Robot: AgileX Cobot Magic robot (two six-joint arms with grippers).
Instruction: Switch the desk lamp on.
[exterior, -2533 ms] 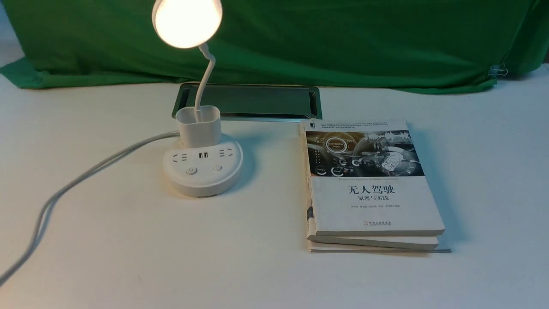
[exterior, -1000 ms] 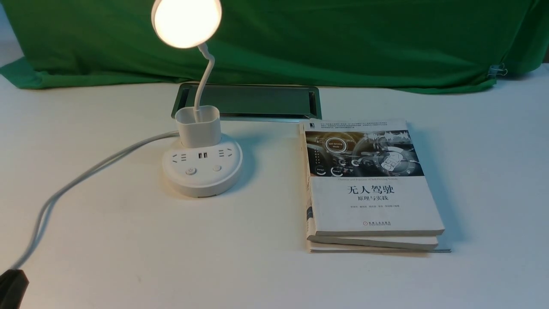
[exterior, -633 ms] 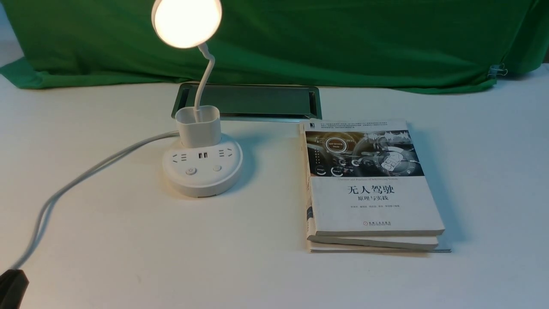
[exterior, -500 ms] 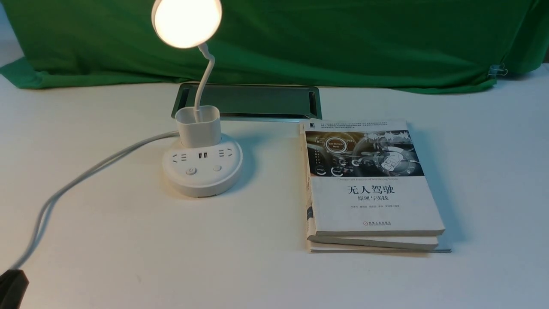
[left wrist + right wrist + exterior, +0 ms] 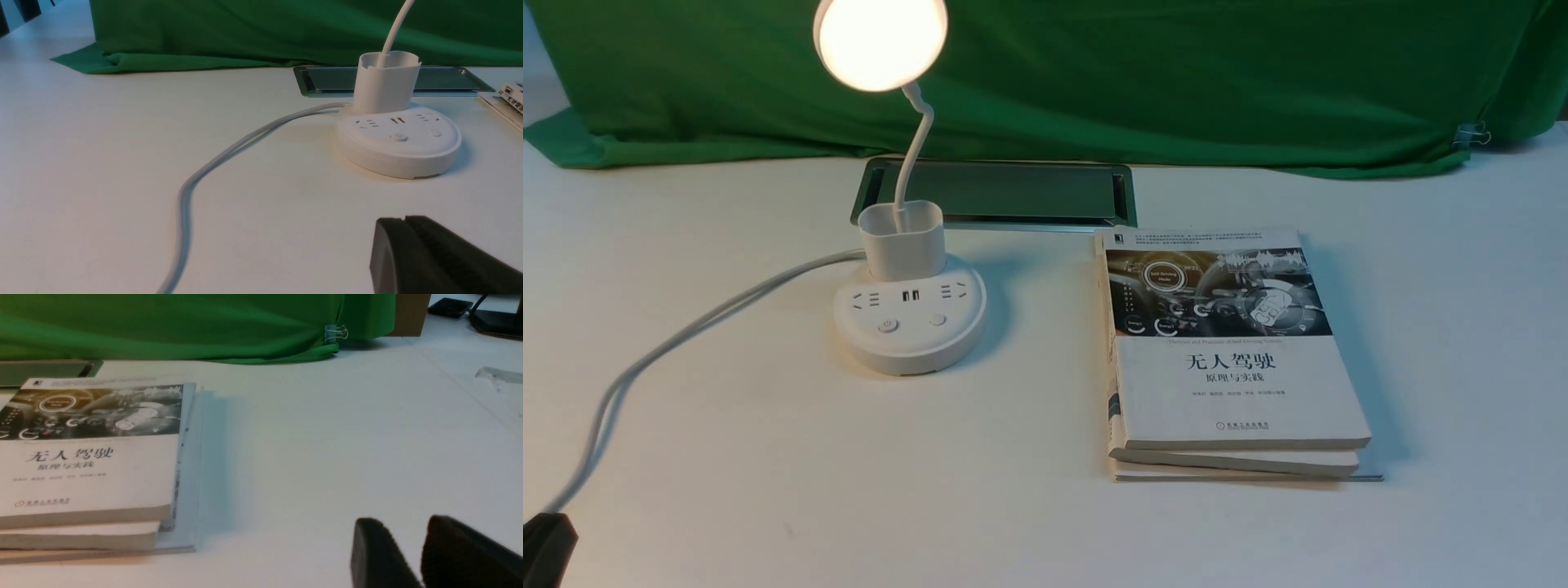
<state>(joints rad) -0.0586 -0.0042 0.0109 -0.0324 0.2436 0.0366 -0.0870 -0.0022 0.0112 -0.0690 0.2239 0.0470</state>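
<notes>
The front view is brightly lit; strong warm light is given by the lamp head at eleven o'clock, and its face is washed out to white; bluish shadows are cast at three o'clock of the books; in the right wrist view, the gripper fingers are blurred.

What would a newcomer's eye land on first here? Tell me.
Probably the desk lamp's glowing round head, bright against the green cloth at the table's far side, left of centre. Next, the stack of books to its right, its top cover carrying a dark dashboard photo.
</notes>
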